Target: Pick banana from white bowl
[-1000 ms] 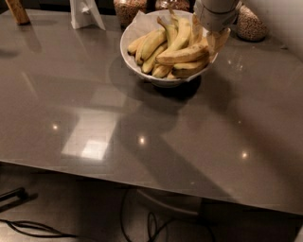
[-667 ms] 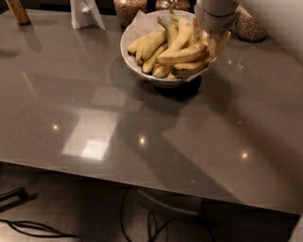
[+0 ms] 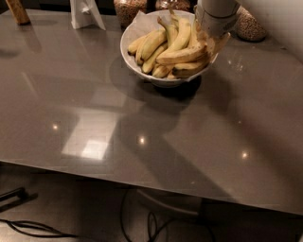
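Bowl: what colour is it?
White. The bowl shows in the camera view; the end effector hangs over its right rim.

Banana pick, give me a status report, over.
Gripper low over right rim of white bowl, at one end of the banana. Banana lies in bowl, atop the bunch. Other bananas crowd it.

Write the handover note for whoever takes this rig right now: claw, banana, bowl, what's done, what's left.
Claw: down at the right rim of the white bowl, at the right end of the banana.
Banana: lies across the top of the pile in the bowl, not lifted.
Bowl: on the grey table, towards its far edge, with grain jars behind it.
Done: claw brought to the banana.
Left: confirm the grip, lift the banana clear of the bowl.
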### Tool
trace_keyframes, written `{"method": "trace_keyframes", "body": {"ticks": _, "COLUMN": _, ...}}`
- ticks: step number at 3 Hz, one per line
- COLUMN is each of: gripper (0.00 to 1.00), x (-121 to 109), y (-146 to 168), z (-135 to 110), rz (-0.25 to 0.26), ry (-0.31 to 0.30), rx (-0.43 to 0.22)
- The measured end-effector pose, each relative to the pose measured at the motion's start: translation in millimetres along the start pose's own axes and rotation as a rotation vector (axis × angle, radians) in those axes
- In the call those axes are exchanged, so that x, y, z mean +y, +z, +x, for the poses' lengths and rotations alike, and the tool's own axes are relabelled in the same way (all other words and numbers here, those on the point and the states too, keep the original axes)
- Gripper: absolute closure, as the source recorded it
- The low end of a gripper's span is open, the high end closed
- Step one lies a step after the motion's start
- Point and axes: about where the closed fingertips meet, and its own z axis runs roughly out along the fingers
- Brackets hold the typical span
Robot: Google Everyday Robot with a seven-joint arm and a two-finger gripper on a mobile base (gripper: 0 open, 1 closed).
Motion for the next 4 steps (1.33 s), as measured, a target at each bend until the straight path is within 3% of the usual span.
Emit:
{"method": "trace_keyframes", "body": {"ticks": 1, "gripper": 1.00, "x": 10, "y": -22, "z": 2, "rz": 0.004, "ry": 0.051, "rx": -0.003}}
{"method": "trace_keyframes", "body": {"ticks": 2, "gripper": 1.00, "x": 20, "y": -40, "z": 5, "rz": 0.013, "ry": 0.102, "rx": -0.034}}
{"method": "trace_keyframes", "body": {"ticks": 3, "gripper": 1.00, "x": 35, "y": -56, "z": 7, "rz": 0.034, "ry": 0.158, "rx": -0.121}}
{"method": "trace_keyframes", "body": {"ticks": 4, "gripper": 1.00, "x": 52, "y": -67, "z": 5, "rz": 0.065, "ry": 0.201, "rx": -0.260}}
